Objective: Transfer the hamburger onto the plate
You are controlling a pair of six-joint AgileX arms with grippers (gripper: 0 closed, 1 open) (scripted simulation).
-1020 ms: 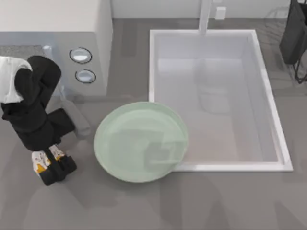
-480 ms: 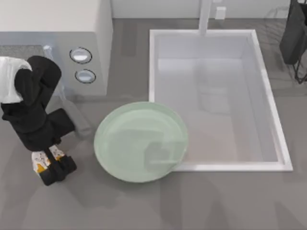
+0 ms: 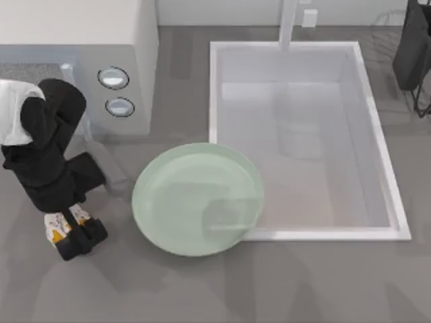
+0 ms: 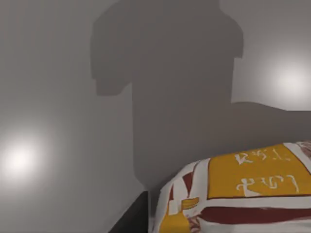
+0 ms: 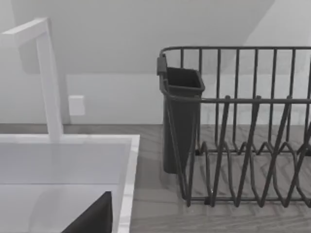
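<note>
Grey counter: left pincer (image 3: 69,231) apparently pinches the hamburger (image 3: 59,225), left of the plate (image 3: 168,229).

Hamburger (image 4: 243,194): white wrapper w/ orange-yellow panel carrying white lettering, dark red stripe under it. Plate (image 3: 182,202): pale mint green, glossy, no pattern. Left gripper (image 3: 73,235): black; arm black w/ white section near top. Sink basin (image 3: 303,134): white. Countertop (image 3: 303,282): mid grey. Dish rack (image 5: 243,126): dark grey wire, w/ dark grey cutlery cup (image 5: 182,121). Faucet (image 5: 48,77): white.
</note>
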